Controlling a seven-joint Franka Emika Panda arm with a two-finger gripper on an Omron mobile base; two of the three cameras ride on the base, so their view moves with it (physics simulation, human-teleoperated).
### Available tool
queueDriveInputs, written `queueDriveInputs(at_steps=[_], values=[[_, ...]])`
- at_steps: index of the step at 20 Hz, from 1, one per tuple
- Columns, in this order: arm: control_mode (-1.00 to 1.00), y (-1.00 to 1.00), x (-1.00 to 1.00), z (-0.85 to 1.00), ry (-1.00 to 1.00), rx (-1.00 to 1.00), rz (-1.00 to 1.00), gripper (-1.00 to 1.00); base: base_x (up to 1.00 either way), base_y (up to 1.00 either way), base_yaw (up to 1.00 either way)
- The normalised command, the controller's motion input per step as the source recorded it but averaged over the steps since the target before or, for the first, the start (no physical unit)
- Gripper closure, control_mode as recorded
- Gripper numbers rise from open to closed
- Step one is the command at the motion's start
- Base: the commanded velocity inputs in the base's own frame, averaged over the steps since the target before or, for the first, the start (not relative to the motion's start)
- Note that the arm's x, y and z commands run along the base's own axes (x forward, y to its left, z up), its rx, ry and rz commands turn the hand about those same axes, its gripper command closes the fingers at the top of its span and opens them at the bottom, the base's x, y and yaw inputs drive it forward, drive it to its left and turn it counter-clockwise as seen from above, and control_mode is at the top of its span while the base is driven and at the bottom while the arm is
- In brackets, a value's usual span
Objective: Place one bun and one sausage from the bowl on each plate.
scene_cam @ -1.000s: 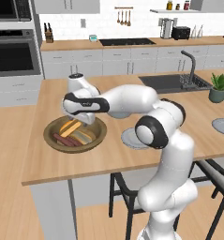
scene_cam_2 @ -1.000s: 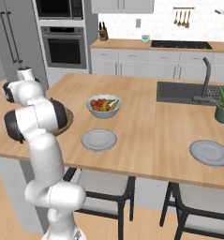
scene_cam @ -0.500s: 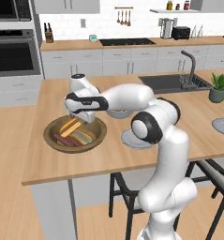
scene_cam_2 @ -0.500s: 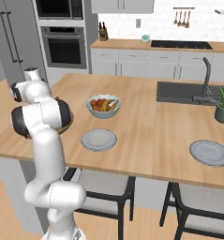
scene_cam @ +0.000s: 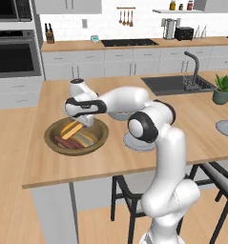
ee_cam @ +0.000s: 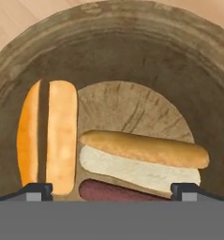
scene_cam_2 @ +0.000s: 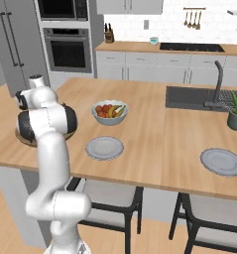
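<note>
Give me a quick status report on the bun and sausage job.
Gripper open, hovering over the wooden bowl. Buns and two sausages in the bowl, none gripped. Both plates bare. Nothing in the way.

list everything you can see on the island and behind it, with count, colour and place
wooden bowl: 1, brown, left end of the island
buns: 2, golden-orange with pale sides, in the wooden bowl
sausages: 2, dark reddish-brown, in the wooden bowl beside the buns
plates: 2, pale grey-blue, one mid-island front, one at the right end
fruit bowl: 1, pale with colourful fruit, behind the nearer plate
sink: 1, dark, with faucet, right part of the island
potted plant: 1, green, right of the sink
oven: 1, dark, back wall at left
gripper: 1, over the wooden bowl, jaws spread wide
</note>
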Motion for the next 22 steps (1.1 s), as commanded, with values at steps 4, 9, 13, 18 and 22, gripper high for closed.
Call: queueDriveInputs(at_steps=[4, 9, 13, 18, 22], values=[[-1.0, 0.06, 0.28, -0.12, 0.0, 0.0, -0.02, -1.0, 0.0, 0.0, 0.0], [-1.0, 0.01, 0.26, -0.05, 0.0, 0.0, -0.01, -1.0, 0.0, 0.0, 0.0], [-1.0, 0.02, 0.2, -0.03, 0.0, 0.0, 0.0, -1.0, 0.0, 0.0, 0.0], [-1.0, 0.03, 0.25, -0.12, 0.0, 0.0, 0.0, -1.0, 0.0, 0.0, 0.0], [-1.0, 0.03, 0.21, -0.24, 0.0, 0.0, 0.0, -1.0, 0.0, 0.0, 0.0]])
